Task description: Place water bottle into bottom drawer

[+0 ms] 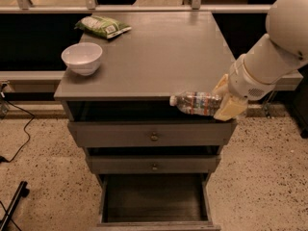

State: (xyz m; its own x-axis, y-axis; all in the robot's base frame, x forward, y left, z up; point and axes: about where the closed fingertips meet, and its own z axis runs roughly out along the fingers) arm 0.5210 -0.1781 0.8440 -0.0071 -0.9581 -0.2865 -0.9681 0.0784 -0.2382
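Right now my gripper (223,103) hangs just off the front right corner of the cabinet top (159,61), level with its front edge, and it is clenched around the base end of the water bottle (196,103). The bottle lies roughly horizontal in my grasp, its white cap pointing to the left and its body crossing the dark gap above the top drawer (120,135). It touches nothing but my cream-coloured fingers (230,109). A band with red and teal patches wraps the clear ribbed plastic; I cannot read any writing on it.

Well below the bottle, the bottom drawer (154,203) stands pulled out, a wide box with a dark, bare floor. Between it and the top drawer sits the middle drawer (120,164); both upper drawers carry a small round knob at the centre and are only slightly drawn out.

Over on the left of the cabinet top rests a white bowl (82,57), upright, near the edge. Behind it, at the back left, lies a green snack bag (102,26) with a pale patch of print too small to read. A thin black cable (20,143) trails across the speckled floor at the left.
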